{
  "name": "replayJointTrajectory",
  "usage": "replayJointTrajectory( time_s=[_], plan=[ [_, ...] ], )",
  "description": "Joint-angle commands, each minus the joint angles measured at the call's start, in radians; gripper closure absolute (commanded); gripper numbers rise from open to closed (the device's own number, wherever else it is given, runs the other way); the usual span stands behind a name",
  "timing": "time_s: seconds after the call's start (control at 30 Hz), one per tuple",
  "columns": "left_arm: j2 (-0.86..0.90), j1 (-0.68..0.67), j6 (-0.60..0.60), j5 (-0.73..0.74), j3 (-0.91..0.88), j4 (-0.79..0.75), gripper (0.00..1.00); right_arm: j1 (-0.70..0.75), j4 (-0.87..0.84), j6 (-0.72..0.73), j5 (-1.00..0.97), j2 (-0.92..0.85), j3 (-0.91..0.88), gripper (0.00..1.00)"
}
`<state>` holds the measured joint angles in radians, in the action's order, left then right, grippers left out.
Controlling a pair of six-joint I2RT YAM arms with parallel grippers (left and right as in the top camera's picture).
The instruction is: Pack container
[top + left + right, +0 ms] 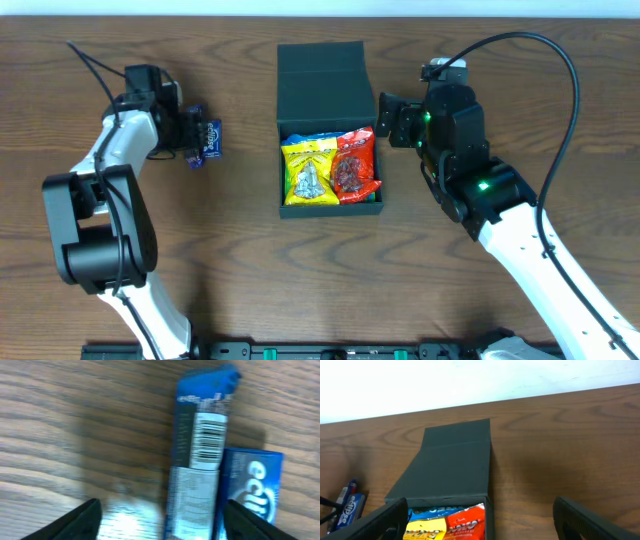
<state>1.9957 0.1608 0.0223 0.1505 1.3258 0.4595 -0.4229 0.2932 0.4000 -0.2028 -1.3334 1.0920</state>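
The dark green container stands at the table's middle with its lid flipped open to the far side. A yellow packet and a red packet lie inside; they also show in the right wrist view. Blue snack packets lie on the table left of the box. In the left wrist view a blue bar with a barcode lies between the open fingers of my left gripper, beside a blue gum pack. My right gripper is open and empty right of the box.
The brown wooden table runs to a white wall at the back. Black cables arc from both arms. A dark rail lies along the front edge.
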Motion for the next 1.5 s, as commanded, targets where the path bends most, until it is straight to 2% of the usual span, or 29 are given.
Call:
replayJointTrajectory(
  time_s=[0.0,0.33,0.5,0.97,1.47],
  plan=[
    [0.011,0.014,0.000,-0.004,0.011,-0.005,0.26,0.014,0.002,-0.016,-0.010,0.013,0.004,0.08],
    [0.016,0.013,0.001,0.004,0.010,-0.012,0.32,0.014,0.002,-0.016,-0.010,0.013,0.004,0.08],
    [0.034,0.010,0.000,0.079,0.010,-0.015,0.37,0.014,0.001,-0.016,-0.011,0.013,0.004,0.08],
    [0.045,-0.029,0.000,0.022,0.010,-0.023,0.63,0.014,-0.003,-0.016,-0.011,0.012,0.004,0.08],
    [0.045,-0.029,-0.005,0.003,0.003,-0.050,0.73,0.014,-0.014,-0.016,-0.011,0.004,0.004,0.06]
  ],
)
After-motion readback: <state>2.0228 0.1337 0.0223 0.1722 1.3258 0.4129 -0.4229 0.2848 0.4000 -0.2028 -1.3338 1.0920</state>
